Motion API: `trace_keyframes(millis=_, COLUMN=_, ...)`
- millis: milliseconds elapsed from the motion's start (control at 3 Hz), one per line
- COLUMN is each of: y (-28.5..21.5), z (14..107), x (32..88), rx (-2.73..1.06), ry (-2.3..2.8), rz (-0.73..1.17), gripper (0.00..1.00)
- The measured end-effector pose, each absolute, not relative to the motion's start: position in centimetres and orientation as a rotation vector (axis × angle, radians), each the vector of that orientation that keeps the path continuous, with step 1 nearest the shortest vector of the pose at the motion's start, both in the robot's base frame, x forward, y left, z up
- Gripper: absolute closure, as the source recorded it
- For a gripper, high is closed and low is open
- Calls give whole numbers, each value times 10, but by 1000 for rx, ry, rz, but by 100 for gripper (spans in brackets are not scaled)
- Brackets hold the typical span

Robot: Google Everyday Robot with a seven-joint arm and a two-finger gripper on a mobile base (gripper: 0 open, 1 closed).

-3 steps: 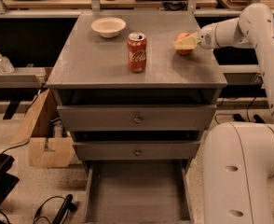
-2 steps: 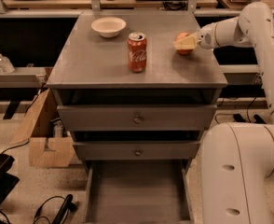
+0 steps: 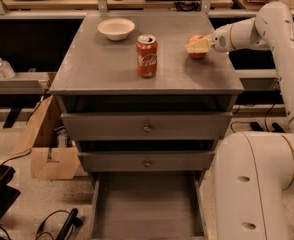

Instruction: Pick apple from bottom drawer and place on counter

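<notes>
The apple point(image 3: 195, 38) sits at the right side of the counter point(image 3: 107, 66), resting on or just above its surface. My gripper point(image 3: 198, 46) reaches in from the right and is around the apple, with its pale tip across the apple's front, hiding the middle of it. The bottom drawer point(image 3: 147, 204) is pulled out below the cabinet and its grey floor shows nothing on it.
A red Coca-Cola can point(image 3: 147, 56) stands mid-counter, left of the apple. A white bowl point(image 3: 116, 28) sits at the back left. The two upper drawers point(image 3: 147, 128) are closed. My white arm and base point(image 3: 257, 179) fill the right side. A cardboard box point(image 3: 47, 149) and cables lie on the floor at the left.
</notes>
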State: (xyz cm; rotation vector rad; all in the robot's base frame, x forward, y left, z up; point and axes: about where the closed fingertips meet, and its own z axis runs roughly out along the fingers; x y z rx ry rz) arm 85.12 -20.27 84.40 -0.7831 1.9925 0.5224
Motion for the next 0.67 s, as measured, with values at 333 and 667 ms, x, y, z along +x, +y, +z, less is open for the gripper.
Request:
trace_keyframes(millis=333, y=-203, z=845, x=851, rx=-783, ry=1992, rz=522, gripper=13)
trace_keyframes(millis=667, y=-203, z=845, x=851, rx=-783, ry=1992, rz=522, gripper=0)
